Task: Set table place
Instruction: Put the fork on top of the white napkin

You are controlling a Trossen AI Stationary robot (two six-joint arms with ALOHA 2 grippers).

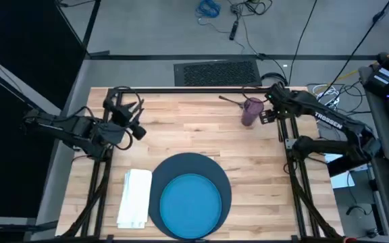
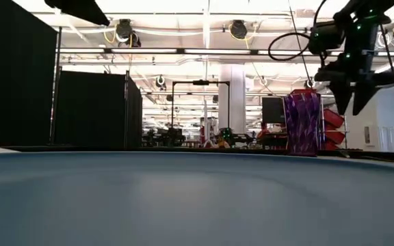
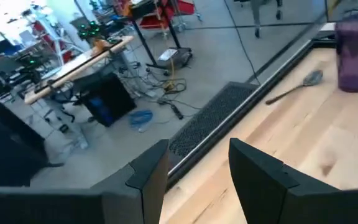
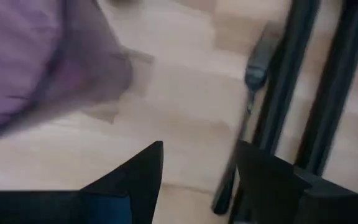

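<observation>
Purple cup [image 1: 251,111] stands upright; right pincer [image 1: 270,116] spread just beside it; left pincer [image 1: 138,128] spread.

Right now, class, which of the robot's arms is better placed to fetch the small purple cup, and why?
The right. Its open right gripper hangs just beside the small purple cup at the table's far edge; the open left gripper sits farther off.
</observation>
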